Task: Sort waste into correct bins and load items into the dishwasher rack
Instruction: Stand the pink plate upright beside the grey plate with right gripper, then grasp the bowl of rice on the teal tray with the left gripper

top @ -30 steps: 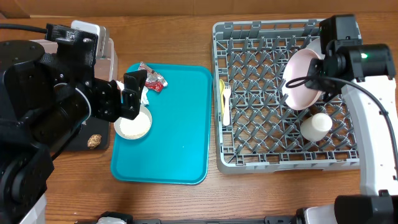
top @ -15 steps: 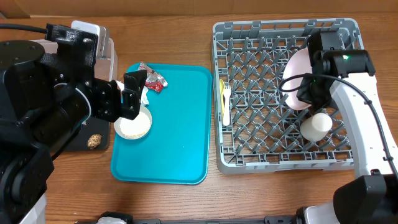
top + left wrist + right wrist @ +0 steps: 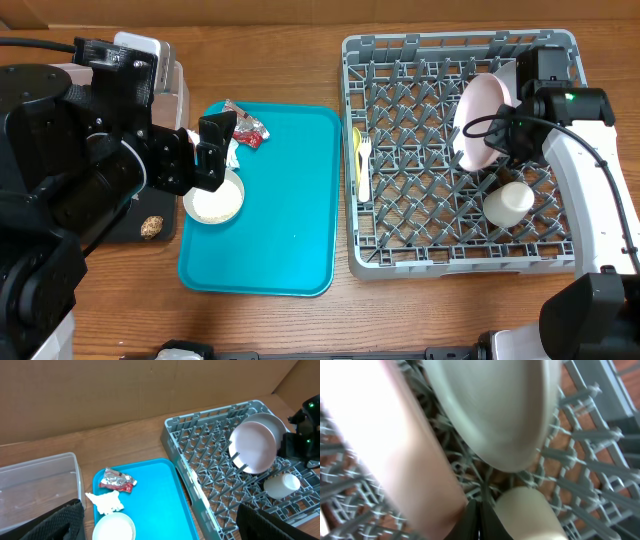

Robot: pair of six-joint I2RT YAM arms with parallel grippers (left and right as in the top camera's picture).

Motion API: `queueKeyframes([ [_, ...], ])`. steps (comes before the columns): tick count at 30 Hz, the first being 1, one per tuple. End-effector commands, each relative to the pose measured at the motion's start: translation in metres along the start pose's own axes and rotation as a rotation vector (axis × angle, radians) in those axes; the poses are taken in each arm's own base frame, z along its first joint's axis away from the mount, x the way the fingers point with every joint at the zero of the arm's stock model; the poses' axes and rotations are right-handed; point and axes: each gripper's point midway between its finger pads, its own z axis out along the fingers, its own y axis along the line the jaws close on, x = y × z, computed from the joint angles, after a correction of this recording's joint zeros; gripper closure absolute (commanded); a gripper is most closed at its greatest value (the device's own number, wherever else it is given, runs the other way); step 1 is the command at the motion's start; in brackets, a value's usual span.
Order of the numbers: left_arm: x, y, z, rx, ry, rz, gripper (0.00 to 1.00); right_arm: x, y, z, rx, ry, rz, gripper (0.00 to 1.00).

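Crockery and rubbish, counted big to small: one grey rack [image 3: 400, 255] on the tabletop's right, one teal tray [image 3: 290, 220] beside it, one clear tub [image 3: 35, 480] and one black tray [image 3: 163, 210] at the left. Two plates, a pink plate [image 3: 395, 460] and a white plate [image 3: 490, 410], stand on edge in the rack. The right tool [image 3: 478, 510] is closed on nothing I can see, low beside the pink plate. One bowl [image 3: 213, 203] sits on the teal tray, the left tool [image 3: 213, 150] spread wide above it. The bowl looks stiff, smooth and breakable, so pinch it across the rim. One cup [image 3: 508, 203] rests in the rack. One napkin [image 3: 106, 502], soft and light, and one red wrapper [image 3: 117, 481], likely slick, want a pinch on a raised fold. One spoon [image 3: 356, 145] and one fork [image 3: 365, 165] lie in the rack, and one brown scrap [image 3: 152, 227] lies on the black tray
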Motion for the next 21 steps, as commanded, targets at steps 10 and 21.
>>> queueKeyframes([
  [10,-0.002,0.001,0.002,-0.007,-0.002,-0.007,0.00,-0.034,0.020,-0.009,-0.092,-0.136,0.006,0.84],
  [21,-0.003,0.011,0.001,-0.065,-0.005,-0.004,0.00,-0.036,0.011,-0.088,-0.174,-0.248,0.024,0.49],
])
